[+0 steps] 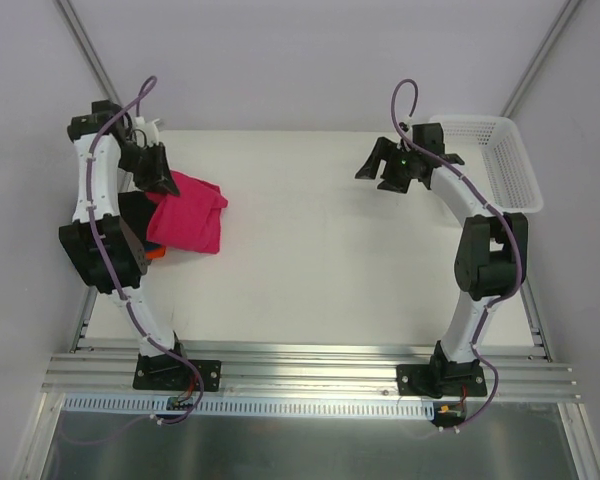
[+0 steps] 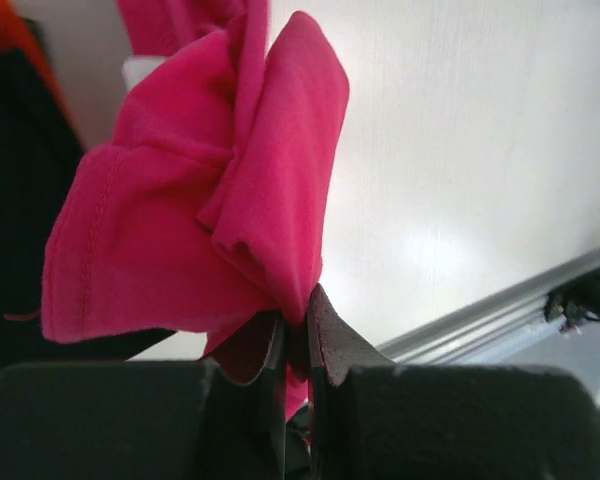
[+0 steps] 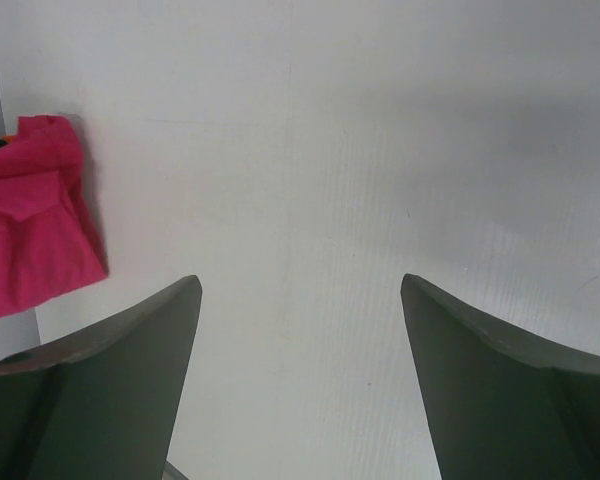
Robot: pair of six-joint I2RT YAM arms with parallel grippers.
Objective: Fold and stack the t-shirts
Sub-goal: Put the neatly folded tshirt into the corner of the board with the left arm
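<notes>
Left of the left pincer [image 2: 298, 312], the crimson-pink t-shirt [image 2: 180, 230] hid much of the black t-shirt [image 2: 10, 200] and orange t-shirt [image 2: 0, 25], both cut off.

**No Legible Text**

Nothing to read in any of the three views. No lettering, label, brand mark, number or sign clear enough to make out.
</notes>
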